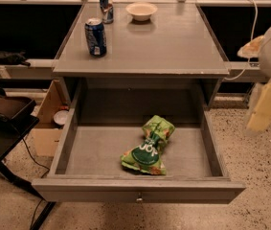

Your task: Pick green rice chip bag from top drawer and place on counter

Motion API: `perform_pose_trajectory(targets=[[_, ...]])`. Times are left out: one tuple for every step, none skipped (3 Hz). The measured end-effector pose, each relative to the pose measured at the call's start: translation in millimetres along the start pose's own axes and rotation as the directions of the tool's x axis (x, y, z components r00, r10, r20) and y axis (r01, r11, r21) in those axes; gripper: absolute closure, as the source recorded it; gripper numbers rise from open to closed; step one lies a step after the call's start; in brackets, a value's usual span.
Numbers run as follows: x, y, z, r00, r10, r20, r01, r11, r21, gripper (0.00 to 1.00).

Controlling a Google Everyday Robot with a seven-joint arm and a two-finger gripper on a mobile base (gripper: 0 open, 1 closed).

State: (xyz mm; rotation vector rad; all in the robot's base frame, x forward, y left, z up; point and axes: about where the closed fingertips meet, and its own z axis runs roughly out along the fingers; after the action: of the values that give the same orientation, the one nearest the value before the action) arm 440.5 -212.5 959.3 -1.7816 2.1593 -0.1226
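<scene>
The green rice chip bag (pixel 148 147) lies crumpled on the floor of the open top drawer (pixel 137 189), right of centre, with its dark green label facing up. The drawer is pulled fully out below the counter (pixel 173 42). My gripper (pixel 267 104) is a blurred pale yellow and white shape at the right edge of the view. It hangs outside the drawer, to the right of its side wall and well apart from the bag. Nothing is seen in it.
A blue soda can (pixel 95 36) stands at the counter's left. A second can (pixel 106 5) and a white bowl (pixel 141 10) stand at the back. A cardboard box (pixel 49 123) and a black chair (pixel 3 114) sit left of the drawer.
</scene>
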Motion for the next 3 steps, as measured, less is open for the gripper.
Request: perform_pose_trajectory(targets=[[-1.2,19.4,54.0,0.985,-0.168,0.028,0.168,0.9857,0.017,0.00],[-10.8,29.9,114.9,0.938,-0.342,0.061,0.340,0.9398,0.032,0.00],[-22.5,43.4,178.6,0.841,-0.537,0.072,0.537,0.8434,0.024,0.00]])
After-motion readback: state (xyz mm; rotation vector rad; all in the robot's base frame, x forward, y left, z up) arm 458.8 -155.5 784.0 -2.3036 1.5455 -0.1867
